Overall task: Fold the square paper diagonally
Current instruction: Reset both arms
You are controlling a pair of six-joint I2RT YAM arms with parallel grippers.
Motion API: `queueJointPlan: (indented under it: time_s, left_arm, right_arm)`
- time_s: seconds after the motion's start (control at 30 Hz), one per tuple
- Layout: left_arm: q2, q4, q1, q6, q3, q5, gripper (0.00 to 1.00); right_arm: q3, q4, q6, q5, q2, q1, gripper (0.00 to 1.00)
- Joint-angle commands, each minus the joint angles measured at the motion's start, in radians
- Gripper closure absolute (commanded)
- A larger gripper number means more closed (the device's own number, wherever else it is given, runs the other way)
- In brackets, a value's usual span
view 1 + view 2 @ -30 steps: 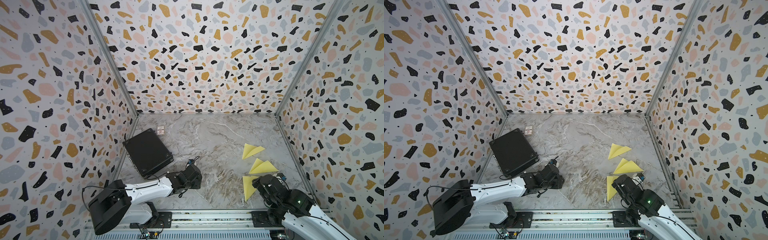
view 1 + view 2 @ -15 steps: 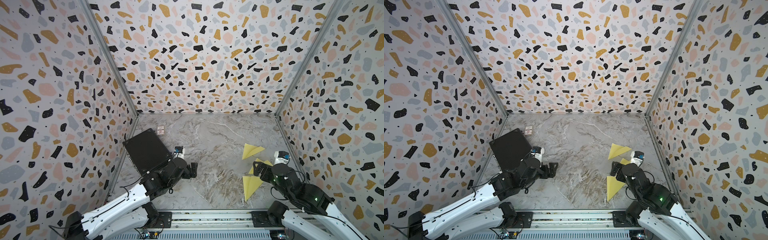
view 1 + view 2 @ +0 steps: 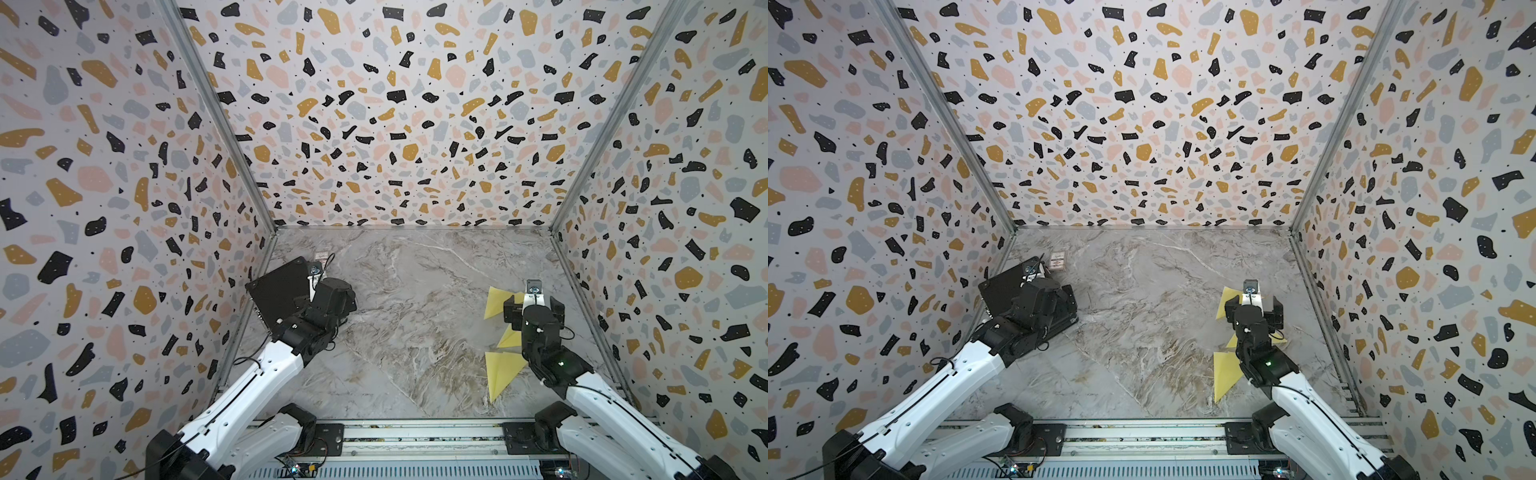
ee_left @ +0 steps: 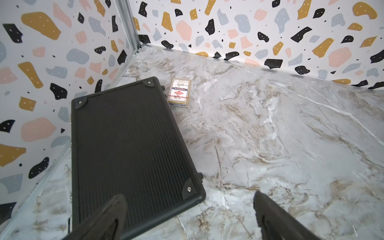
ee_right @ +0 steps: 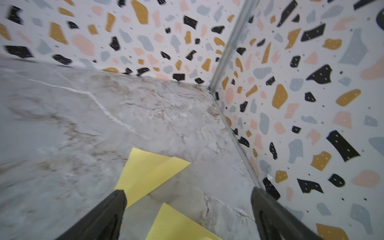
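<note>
Tools first: my left tool (image 4: 187, 216) gapes wide and empty over the black case (image 4: 128, 149), my right tool (image 5: 188, 214) equally wide, gripping nothing, above the folded yellow papers (image 5: 149, 172). In both top views the arms cover part of those triangles (image 3: 500, 372); in the wrist views the fingers' rear parts run off-frame. Beside the case, on the desk (image 4: 280, 135), lies a card box (image 4: 179, 92).

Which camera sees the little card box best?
The left wrist view: the card box lies unhidden on the marble beside the black case, its print visible. In both top views it is tiny, partly hidden in one. The right wrist view misses it.
</note>
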Motion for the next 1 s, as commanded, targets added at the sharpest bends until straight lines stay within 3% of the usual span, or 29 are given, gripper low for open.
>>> queueJointPlan:
  time_s: [0.0, 0.1, 0.27, 0.4, 0.5, 0.73, 0.83, 0.97]
  left_arm:
    - [0.006, 0.218, 0.039, 0.175, -0.055, -0.044, 0.01]
    - [0.046, 0.357, 0.118, 0.252, -0.128, -0.019, 0.01]
    - [0.149, 0.445, 0.262, 0.218, -0.189, 0.055, 0.01]
    - [0.224, 0.515, 0.346, 0.245, -0.195, 0.105, 0.01]
    - [0.273, 0.582, 0.392, 0.245, -0.225, 0.182, 0.01]
    - [0.401, 0.746, 0.411, 0.369, -0.244, 0.260, 0.01]
    - [0.431, 0.926, 0.415, 0.426, -0.305, 0.322, 0.01]
    - [0.432, 0.916, 0.416, 0.432, -0.301, 0.341, 0.01]
  right_arm:
    - [-0.008, 0.161, 0.042, -0.172, 0.094, -0.156, 0.01]
    - [-0.010, 0.248, 0.044, -0.248, 0.229, -0.257, 0.01]
    - [-0.076, 0.480, 0.029, -0.309, 0.360, -0.276, 0.01]
    - [-0.112, 0.617, 0.002, -0.317, 0.449, -0.283, 0.01]
    - [-0.124, 0.680, -0.007, -0.389, 0.504, -0.299, 0.01]
    - [-0.145, 0.876, -0.027, -0.461, 0.670, -0.310, 0.01]
    - [-0.135, 0.839, -0.023, -0.464, 0.661, -0.311, 0.01]
    - [-0.121, 0.813, -0.023, -0.458, 0.663, -0.310, 0.01]
